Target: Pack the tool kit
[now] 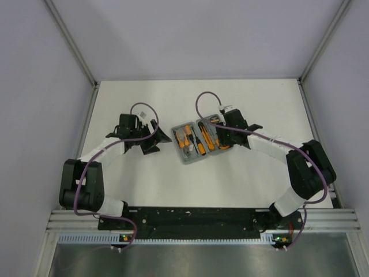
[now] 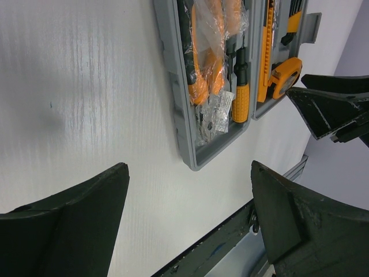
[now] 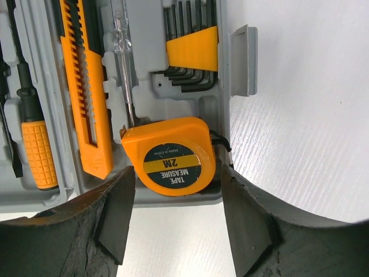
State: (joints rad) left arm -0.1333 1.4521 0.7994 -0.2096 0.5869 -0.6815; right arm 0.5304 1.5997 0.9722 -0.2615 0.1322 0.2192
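The grey tool kit case (image 1: pixel 176 134) lies open at mid table, both halves facing up. Its left half (image 2: pixel 173 86) holds plastic-wrapped orange pliers (image 2: pixel 204 52) and an orange-handled screwdriver (image 2: pixel 241 98). The right half (image 3: pixel 173 199) holds an orange utility knife (image 3: pixel 86 86), hex keys (image 3: pixel 193 52) and the round tape measure (image 3: pixel 173 156), which lies in its slot at the near corner. My right gripper (image 3: pixel 177 173) is open, its fingertips flanking the tape measure's near end. My left gripper (image 2: pixel 189 166) is wide open and empty over bare table left of the case.
The case's latch tab (image 3: pixel 244 60) sticks out on its right side. One right gripper finger (image 2: pixel 323 109) shows in the left wrist view beside the case. A black rail (image 2: pixel 230 242) runs along the table's near edge. Grey walls enclose the table.
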